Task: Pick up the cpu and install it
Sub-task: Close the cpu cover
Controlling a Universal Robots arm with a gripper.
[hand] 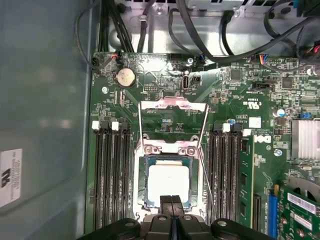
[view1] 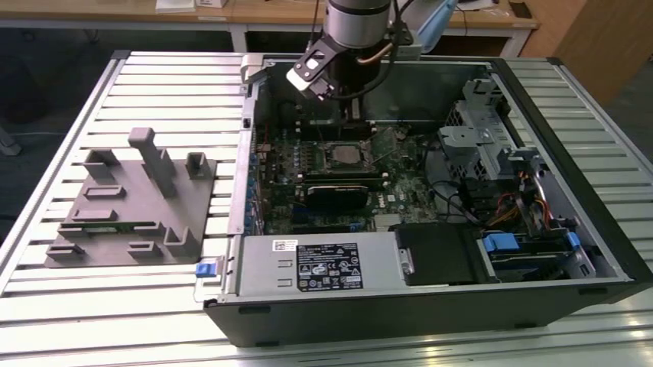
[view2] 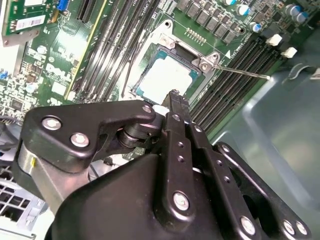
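Right, cpu (hand: pixel 169 182) is already down in the socket (hand: pixel 145 150) on the board, lid up and flat. It is not on the desk (view1: pixel 92 313) or on the fixture (view1: pixel 133 206), which sits at 9 o'clock of the case (view1: pixel 612 252) in the exterior view.

Tool (hand: pixel 172 201) has its tips pressed together with no gap and nothing between them. In both wrist views it hangs over one edge of the cpu (view2: pixel 167 75). Can't tell if it touches the lid.

Step in hand looks like seating or checking the chip. The load plate (hand: pixel 172 112) is swung open and the lever (view2: pixel 245 72) is free.

To do it well:
- Keep the tool (view2: pixel 174 96) vertical and put no side load on it. A sideways nudge could skew the chip on the pins.
- Any contact should be light and on the lid's middle, not on the edge the tips are over now.
- Check all four corners sit flush inside the frame.

Orientation: near square, so no real long axis. Its edges run parallel to the frame and to the slots (hand: pixel 110 175) on both sides. Can't make out the corner mark, so you can't confirm keying from these views.
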